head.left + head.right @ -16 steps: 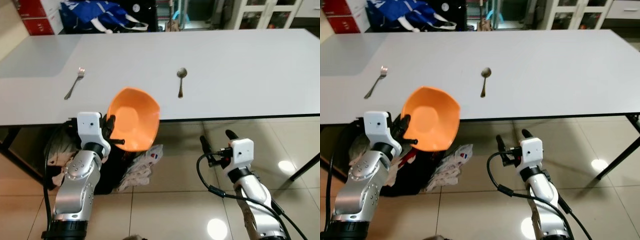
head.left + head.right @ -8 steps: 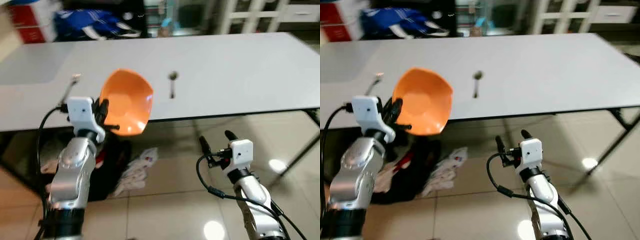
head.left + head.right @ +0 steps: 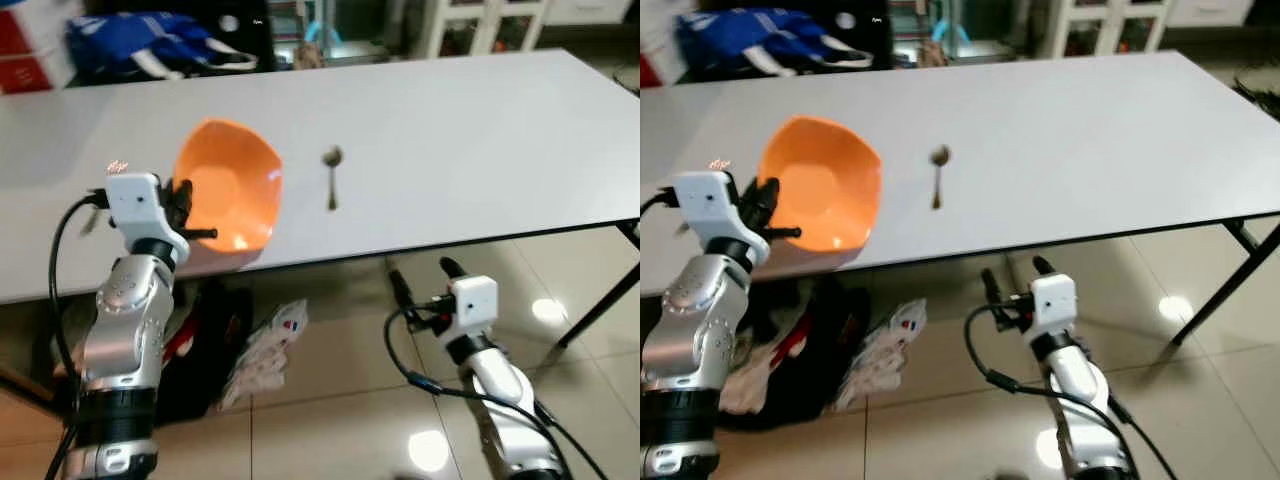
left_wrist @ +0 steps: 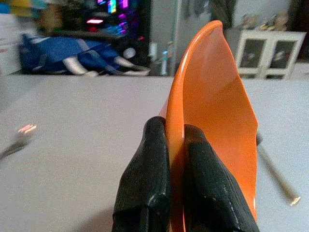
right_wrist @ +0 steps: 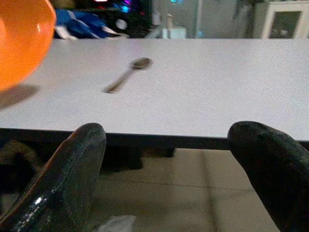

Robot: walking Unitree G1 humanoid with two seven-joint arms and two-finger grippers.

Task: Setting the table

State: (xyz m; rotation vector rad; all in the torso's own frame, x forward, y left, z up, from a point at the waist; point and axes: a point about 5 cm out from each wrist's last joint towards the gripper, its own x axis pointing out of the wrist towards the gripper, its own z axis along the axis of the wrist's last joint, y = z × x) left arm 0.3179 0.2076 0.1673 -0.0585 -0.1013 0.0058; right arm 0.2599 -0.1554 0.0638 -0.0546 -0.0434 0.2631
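White table (image 3: pixel 450 130) before the robot: spoon (image 3: pixel 332 177) lying mid-surface. Left gripper (image 4: pixel 175 159) pinches the rim of the orange bowl (image 3: pixel 228 187) — tilted on edge over the table's near edge. Right gripper (image 3: pixel 420 283) — fingers spread, empty — hovers just in front of the table edge.

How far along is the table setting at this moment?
Done: a spoon lies on the white table. In hand: the left pincer grips the orange bowl by its rim, tilted over the table's near edge. Left: setting the bowl down. The right pincer hovers open just in front of the table edge.
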